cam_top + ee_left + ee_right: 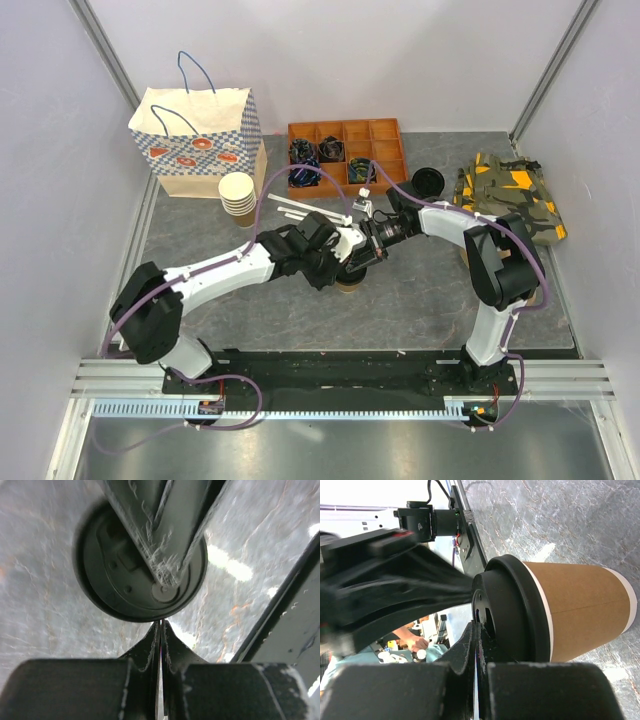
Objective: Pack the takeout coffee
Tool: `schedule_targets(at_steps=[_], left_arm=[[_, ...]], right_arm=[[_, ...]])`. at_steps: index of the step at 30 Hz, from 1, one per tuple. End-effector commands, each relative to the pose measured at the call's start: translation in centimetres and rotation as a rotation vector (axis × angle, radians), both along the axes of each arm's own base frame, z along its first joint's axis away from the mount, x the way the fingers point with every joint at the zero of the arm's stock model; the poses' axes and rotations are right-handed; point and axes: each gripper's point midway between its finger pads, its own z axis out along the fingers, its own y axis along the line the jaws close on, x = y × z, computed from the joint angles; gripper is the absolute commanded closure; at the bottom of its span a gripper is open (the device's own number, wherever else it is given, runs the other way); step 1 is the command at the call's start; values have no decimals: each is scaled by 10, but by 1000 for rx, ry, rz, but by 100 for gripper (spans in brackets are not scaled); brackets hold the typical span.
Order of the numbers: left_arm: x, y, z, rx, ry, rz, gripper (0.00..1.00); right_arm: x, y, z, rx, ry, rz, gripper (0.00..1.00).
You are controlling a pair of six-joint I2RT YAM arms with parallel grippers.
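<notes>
Most of cup hidden, lid blurred

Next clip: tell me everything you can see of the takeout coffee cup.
The takeout coffee is a tan kraft paper cup with a side seam and white bands at both ends. Its round black plastic lid looks seated. The cup stands upright on the grey marbled table, near the middle. The shut left gripper and shut right gripper meet at the lid's top.
</notes>
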Motion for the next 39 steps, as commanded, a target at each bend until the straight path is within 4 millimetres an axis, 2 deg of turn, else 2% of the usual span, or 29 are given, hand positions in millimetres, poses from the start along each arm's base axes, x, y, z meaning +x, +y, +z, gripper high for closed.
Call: schedule_targets(at_steps=[1, 5, 8, 10, 11, 13, 14, 15, 19, 23, 25, 27, 28, 30, 33, 35, 39], left_arm=[[11, -2, -1, -14, -27, -11, 94], [10, -11, 33, -100, -39, -19, 93], [-2, -18, 55, -189, 10, -36, 89], [-2, -17, 66, -243, 60, 4, 83], [-9, -19, 71, -278, 104, -13, 81], [-4, -16, 79, -331, 166, 41, 74], [-13, -18, 88, -382, 220, 14, 73], [-8, -14, 93, -416, 241, 34, 68], [-9, -21, 111, -544, 356, 59, 64], [-6, -29, 108, -593, 432, 67, 64], [-2, -32, 101, -603, 497, 99, 64], [5, -34, 103, -646, 527, 99, 64], [8, -36, 95, -646, 583, 131, 65], [14, -38, 95, -678, 607, 127, 66], [21, -42, 85, -697, 667, 144, 70], [23, -44, 73, -681, 709, 166, 73], [29, -46, 55, -662, 752, 204, 76]], right_arm=[[13, -15, -59, -195, -81, -28, 100], [14, -13, -52, -179, -86, -28, 99], [17, -8, -39, -149, -96, -27, 98], [23, -5, -23, -123, -130, -30, 97], [24, -4, -14, -105, -144, -30, 96], [28, -1, 1, -84, -157, -37, 95], [29, 0, 10, -69, -170, -40, 94], [30, 3, 20, -52, -175, -41, 94], [32, 5, 46, -23, -208, -53, 90], [29, 5, 57, -6, -202, -51, 88], [30, 3, 60, -22, -217, -54, 88], [35, -2, 66, -45, -259, -71, 88], [38, -6, 63, -79, -268, -87, 87], [50, -17, 62, -162, -343, -127, 87], [60, -34, 60, -292, -433, -176, 86], [67, -46, 62, -372, -505, -213, 85], [70, -57, 62, -474, -584, -215, 83]])
